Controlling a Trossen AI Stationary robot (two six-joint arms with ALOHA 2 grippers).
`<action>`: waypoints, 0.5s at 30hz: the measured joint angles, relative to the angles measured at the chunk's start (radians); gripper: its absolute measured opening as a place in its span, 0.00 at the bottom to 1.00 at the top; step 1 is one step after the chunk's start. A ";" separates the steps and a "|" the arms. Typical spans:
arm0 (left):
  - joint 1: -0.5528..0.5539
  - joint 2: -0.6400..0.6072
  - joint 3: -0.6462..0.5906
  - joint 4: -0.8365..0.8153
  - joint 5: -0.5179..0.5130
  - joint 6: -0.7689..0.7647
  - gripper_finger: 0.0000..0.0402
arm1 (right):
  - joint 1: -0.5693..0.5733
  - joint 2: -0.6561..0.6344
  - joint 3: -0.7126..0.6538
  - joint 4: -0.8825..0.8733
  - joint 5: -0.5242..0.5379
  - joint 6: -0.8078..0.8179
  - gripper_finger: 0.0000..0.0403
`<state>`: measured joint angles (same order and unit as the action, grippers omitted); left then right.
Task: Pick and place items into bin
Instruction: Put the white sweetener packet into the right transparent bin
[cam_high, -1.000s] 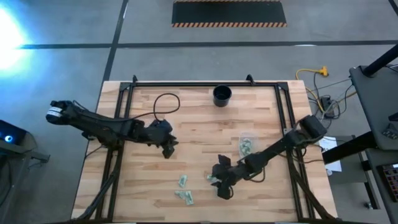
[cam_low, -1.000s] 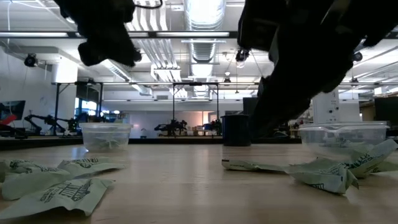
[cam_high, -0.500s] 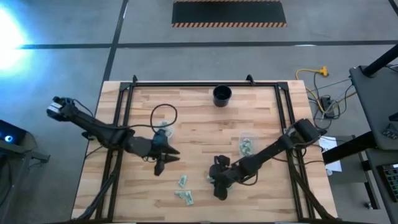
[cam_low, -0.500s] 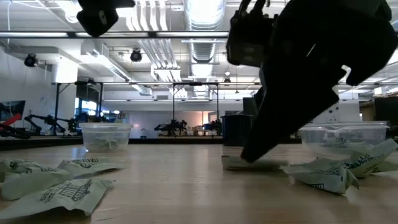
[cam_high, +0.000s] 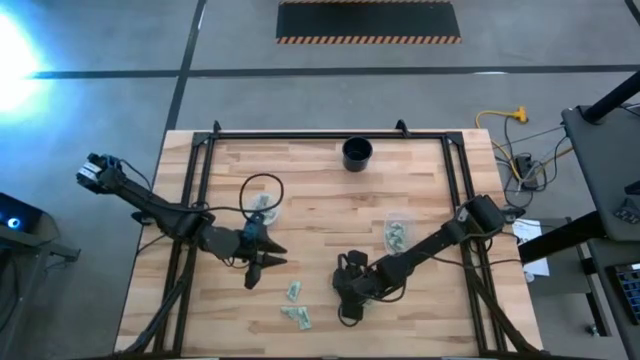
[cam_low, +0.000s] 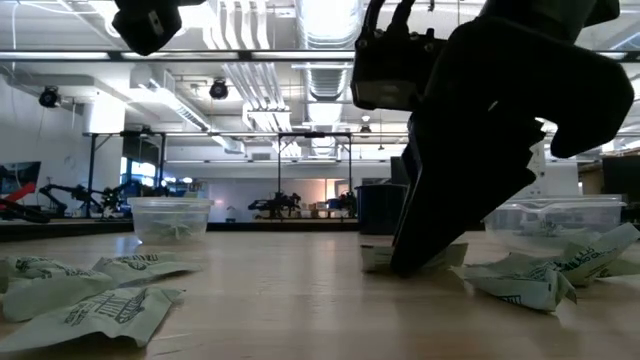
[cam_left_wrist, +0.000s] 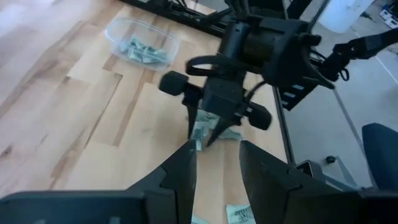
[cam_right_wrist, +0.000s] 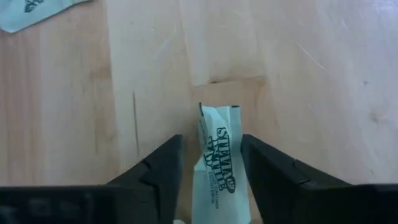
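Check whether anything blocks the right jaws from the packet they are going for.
Nothing visible does. The right gripper is down at the table with the packet already standing between its open jaws, bare wood around it; the other packets lie apart.

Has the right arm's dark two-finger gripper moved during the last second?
Yes. The right gripper came down onto a pale green packet and shifted slightly left, farther from the clear tub beside it.
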<state>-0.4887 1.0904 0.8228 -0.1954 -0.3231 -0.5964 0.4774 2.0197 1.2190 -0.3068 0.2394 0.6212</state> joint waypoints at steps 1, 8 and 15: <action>-0.007 0.000 -0.001 0.001 0.001 0.000 0.26 | 0.000 -0.001 0.000 -0.004 0.001 0.000 0.37; -0.075 0.001 -0.028 -0.004 0.079 -0.045 0.26 | -0.001 -0.019 -0.003 -0.019 -0.001 -0.002 0.15; -0.122 0.016 -0.089 0.004 0.084 -0.155 0.26 | 0.000 -0.068 -0.003 -0.017 0.007 -0.044 0.03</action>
<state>-0.6108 1.1065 0.7336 -0.1914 -0.2393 -0.7519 0.4776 1.9516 1.2163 -0.3237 0.2461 0.5768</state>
